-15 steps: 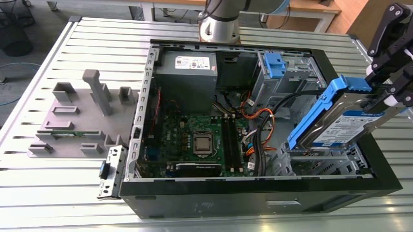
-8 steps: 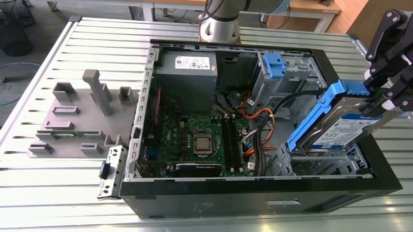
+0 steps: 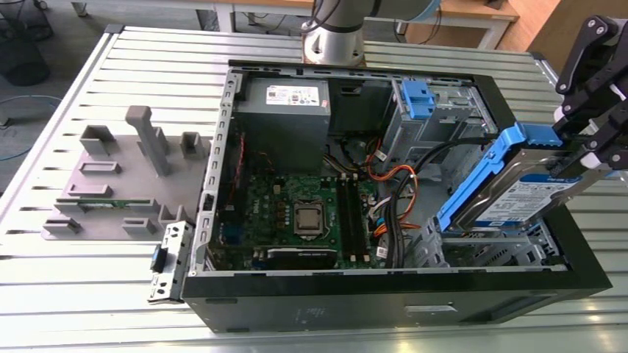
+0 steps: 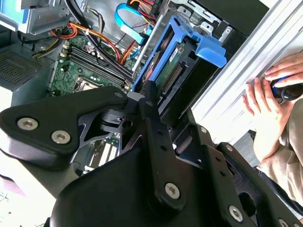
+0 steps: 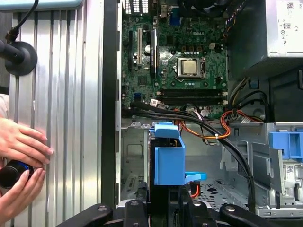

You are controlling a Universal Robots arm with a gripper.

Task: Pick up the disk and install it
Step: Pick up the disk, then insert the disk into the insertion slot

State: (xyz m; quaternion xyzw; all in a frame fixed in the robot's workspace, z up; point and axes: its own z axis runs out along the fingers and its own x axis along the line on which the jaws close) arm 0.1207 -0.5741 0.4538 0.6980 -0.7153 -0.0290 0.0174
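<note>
Pincer (image 3: 581,151) is clamped on the upper end of the disk (image 3: 510,187), at the exterior view's right. The disk hangs tilted, low end down over the drive cage (image 3: 496,246) in the corner of the open computer case (image 3: 393,298). We judge it isn't seated. We can't tell whether the low end touches the cage.

Risks as we see them:
- Tilt vs cage: if the disk goes in at this angle, a corner of its blue frame (image 3: 471,184) likely catches on the cage metal and jams.
- One-end grip: the rest of the disk hangs unsupported, so any contact at the low end could twist it in the jaws or slip it.
- Cables (image 3: 398,182): the orange and black bundle runs just beside the cage, so it could get snagged or pinched under the disk.
- A person's hands (image 5: 23,144) rest on the tabletop (image 5: 66,94) just beside the case wall, near the arm's working area.

Disk look: flat silver-grey body, with a white-and-blue label (image 3: 525,202) facing the camera in the exterior view. The blue plastic frame runs along its edges. In the second wrist view the other face shows a green board and a connector row (image 4: 173,75).
</note>
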